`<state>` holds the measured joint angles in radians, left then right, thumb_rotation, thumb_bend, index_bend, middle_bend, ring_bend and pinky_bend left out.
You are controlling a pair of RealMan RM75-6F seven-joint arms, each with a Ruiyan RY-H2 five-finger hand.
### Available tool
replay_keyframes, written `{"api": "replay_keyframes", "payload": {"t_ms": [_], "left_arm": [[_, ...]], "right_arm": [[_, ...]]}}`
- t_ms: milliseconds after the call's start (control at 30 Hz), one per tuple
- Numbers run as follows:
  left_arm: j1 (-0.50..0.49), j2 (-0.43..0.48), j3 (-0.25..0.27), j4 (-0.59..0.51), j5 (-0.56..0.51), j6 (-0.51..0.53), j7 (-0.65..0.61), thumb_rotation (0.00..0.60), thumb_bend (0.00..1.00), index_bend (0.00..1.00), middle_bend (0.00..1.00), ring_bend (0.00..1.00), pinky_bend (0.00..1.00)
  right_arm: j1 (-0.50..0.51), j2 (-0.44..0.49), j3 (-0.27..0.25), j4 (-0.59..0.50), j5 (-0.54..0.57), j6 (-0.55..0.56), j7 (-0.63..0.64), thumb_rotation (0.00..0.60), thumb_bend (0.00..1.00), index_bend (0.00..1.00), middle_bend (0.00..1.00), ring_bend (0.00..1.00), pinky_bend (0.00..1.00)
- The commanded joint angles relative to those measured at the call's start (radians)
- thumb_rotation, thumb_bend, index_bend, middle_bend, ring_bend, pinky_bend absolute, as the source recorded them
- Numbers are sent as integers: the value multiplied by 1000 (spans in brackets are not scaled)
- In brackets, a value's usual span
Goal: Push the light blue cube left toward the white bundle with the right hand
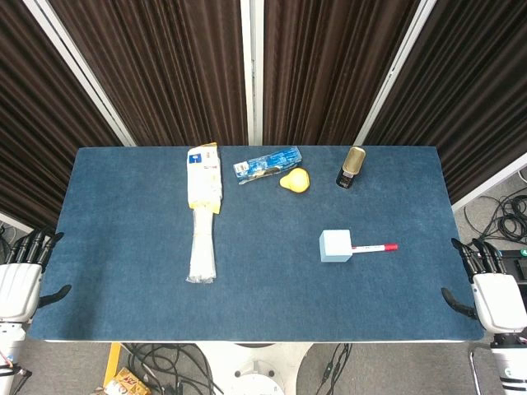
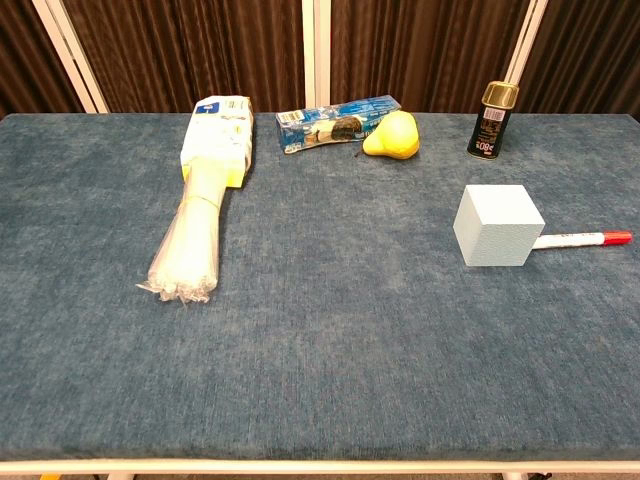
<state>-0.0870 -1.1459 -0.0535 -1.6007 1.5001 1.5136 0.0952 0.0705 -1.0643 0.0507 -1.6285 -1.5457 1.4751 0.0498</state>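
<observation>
The light blue cube (image 1: 336, 245) (image 2: 497, 225) sits on the blue table, right of centre. Left of centre lies the white bundle (image 1: 202, 212) (image 2: 203, 195), a long clear bag with a yellow and white label at its far end. My right hand (image 1: 487, 288) hangs off the table's right edge, fingers apart and holding nothing, well to the right of the cube. Off the left edge, my left hand (image 1: 25, 276) is likewise open and empty. Neither hand shows in the chest view.
A red-capped marker (image 1: 375, 247) (image 2: 580, 239) lies just right of the cube, touching it. Along the far edge stand a blue packet (image 1: 266, 164) (image 2: 336, 122), a yellow pear-shaped object (image 1: 295, 181) (image 2: 392, 136) and a small dark can (image 1: 352, 168) (image 2: 493, 120).
</observation>
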Motion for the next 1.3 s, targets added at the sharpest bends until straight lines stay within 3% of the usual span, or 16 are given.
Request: {"api": "replay_keyframes", "payload": {"t_ms": [33,600,767,933,1300], "left_arm": [[0,-1,-1,0,0,1,-1,600,49,172,142,72,134],[-5,-1,5,-8,4,-9,6,600,49,172,142,73,134],[-6,-4,4,-6,6,-8,3,600,49,172,142,72,134],[-3,-8,5,-1,4,-6,0,600,49,172,142,73,134],[7,-2,7,-4,-8,0,1,600,49,172,142,72,134]], "right_arm": [[0,1,1,-1,0,4,-3,600,176,45,168,0,28],[12,-9,-8,19,-5,-20,5,600,176,45,174,0,27],[81,-29,-2,41,5,-132,-46,600,177,115,232,0,27],[183,-94,26,107,48,-283,-87,600,177,265,310,22,57],[370,-322,73,409,164,-540,-145,600,177,309,325,29,83]]}}
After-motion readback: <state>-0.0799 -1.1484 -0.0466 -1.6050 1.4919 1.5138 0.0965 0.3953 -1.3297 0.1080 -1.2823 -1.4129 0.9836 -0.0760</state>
